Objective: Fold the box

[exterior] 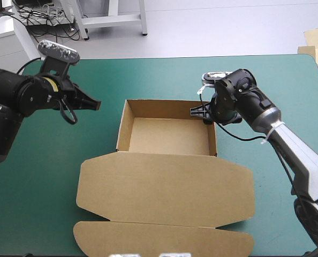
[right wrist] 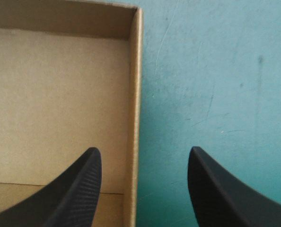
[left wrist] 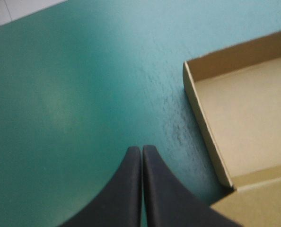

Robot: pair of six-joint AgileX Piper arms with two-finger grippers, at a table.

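— Brown board, then. What do you get from above?

— Your box [exterior: 167,187] lies mid-table on the teal-green cover [exterior: 46,176]. It is an open tray with its walls raised on the far side. The lid [exterior: 164,184] lies flat toward the near edge, and a further flap reaches that edge. Your left gripper [exterior: 96,105] hangs off the tray's left side, well clear of it. Your right gripper [exterior: 201,113] is at the tray's far right corner.

— And the left wrist?

— The left gripper [left wrist: 141,148] has its black fingers pressed together into one point and holds nothing. Bare cover [left wrist: 74,94] lies beneath it. The box [left wrist: 244,109] is beside it, apart, with a tray corner and one wall showing.

— The right wrist?

— The right gripper [right wrist: 143,148] is spread wide and straddles the right wall [right wrist: 133,109]. One finger is over the tray floor, the other over the cover [right wrist: 216,85]. You cannot tell from here whether either finger touches the board.

— How will it handle?

— As a judgement, it is light, and stiff across the panels but willing to bend at the creases. A push from one side would likely slide it across the cover. A hard pinch could buckle a thin wall. You would do best to take the lid by its free edge, close to a crease, while the other gripper steadies the tray by a wall.
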